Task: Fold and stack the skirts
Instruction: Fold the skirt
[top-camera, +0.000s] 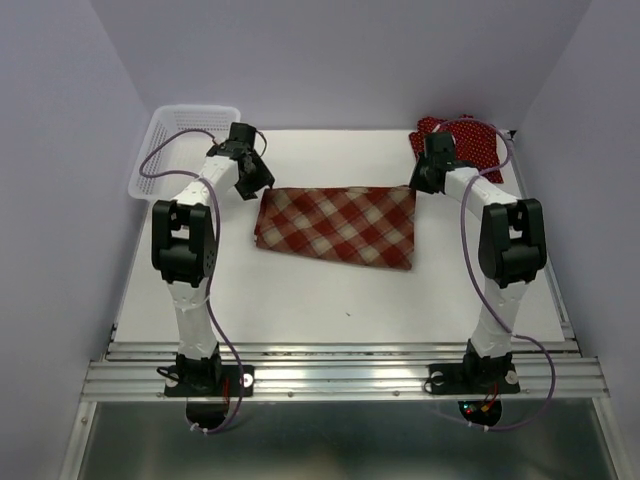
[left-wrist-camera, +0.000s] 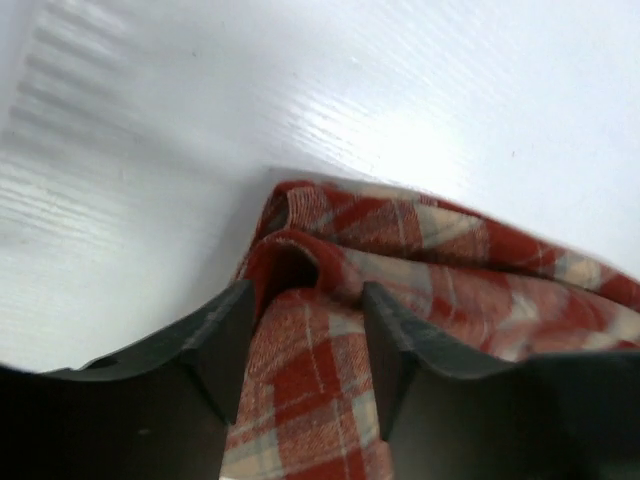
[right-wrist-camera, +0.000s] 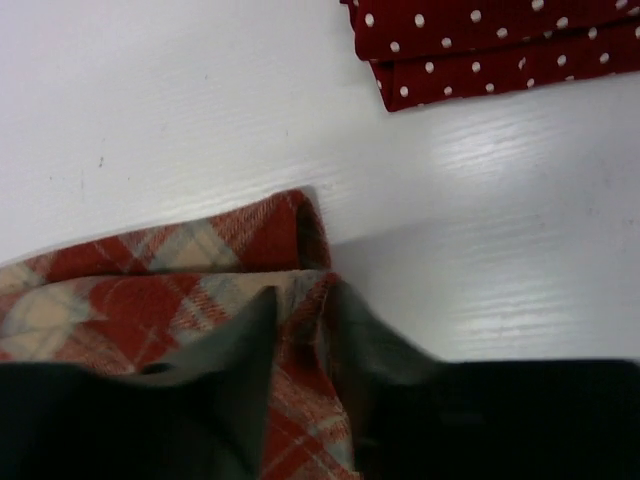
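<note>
Two fingers of my left gripper (left-wrist-camera: 302, 300) stand apart, released, straddling a corner of the plaid skirt (left-wrist-camera: 330, 250). On my right gripper (right-wrist-camera: 303, 300) a fold fills the narrow gap; I cannot tell if it grips. That skirt lies folded mid-table (top-camera: 330, 295), with the polka-dot skirts (right-wrist-camera: 500, 45) beyond it at far right.

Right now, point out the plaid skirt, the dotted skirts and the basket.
plaid skirt (top-camera: 335, 225): top view, middle of the cloth.
dotted skirts (top-camera: 478, 140): top view, top layer's middle.
basket (top-camera: 195, 108): top view, far rim.
</note>
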